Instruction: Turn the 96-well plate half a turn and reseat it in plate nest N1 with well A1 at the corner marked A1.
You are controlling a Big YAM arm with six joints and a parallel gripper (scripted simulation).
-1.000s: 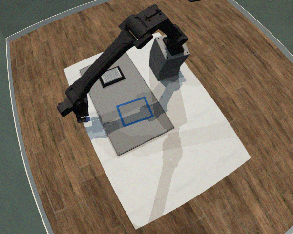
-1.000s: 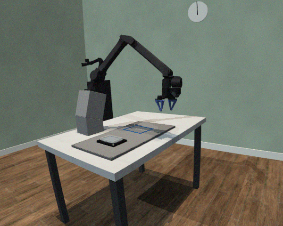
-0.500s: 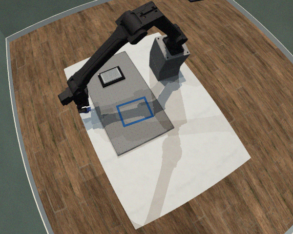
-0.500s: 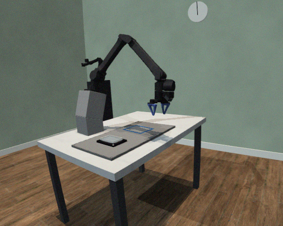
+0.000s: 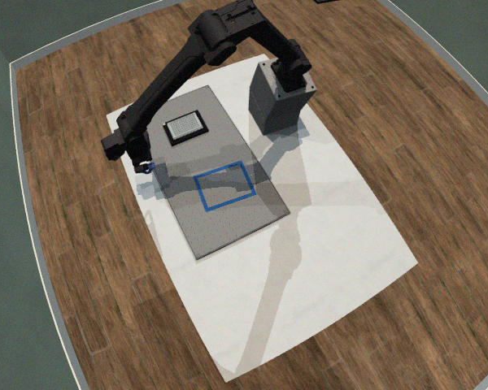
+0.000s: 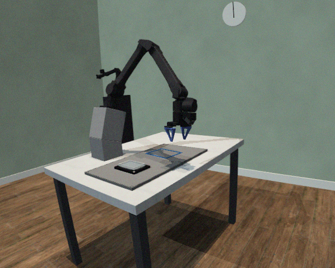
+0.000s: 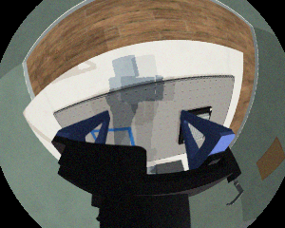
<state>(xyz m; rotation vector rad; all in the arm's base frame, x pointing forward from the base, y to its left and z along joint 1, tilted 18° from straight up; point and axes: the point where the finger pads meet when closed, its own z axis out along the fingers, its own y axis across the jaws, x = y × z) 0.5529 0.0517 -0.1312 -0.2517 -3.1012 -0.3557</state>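
The white 96-well plate (image 5: pixel 185 125) sits flat in the black nest N1 on the grey deck (image 5: pixel 212 167); it also shows in the exterior view (image 6: pixel 132 165). I cannot make out its cut corner at this size. The blue taped outline B1 (image 5: pixel 224 184) lies on the deck past the nest, also seen in the exterior view (image 6: pixel 163 153) and the wrist view (image 7: pixel 120 135). My gripper (image 6: pixel 177 133) with blue fingers is open and empty. It hangs above the table edge beside the deck, away from both B1 and the plate. In the wrist view (image 7: pixel 152 133) nothing is between the fingers.
A grey block (image 5: pixel 277 97) carries the arm's base at the back of the white table (image 5: pixel 277 235). The arm's links (image 5: pixel 168 81) reach over the deck close to the nest. The table edge lies just beyond the gripper.
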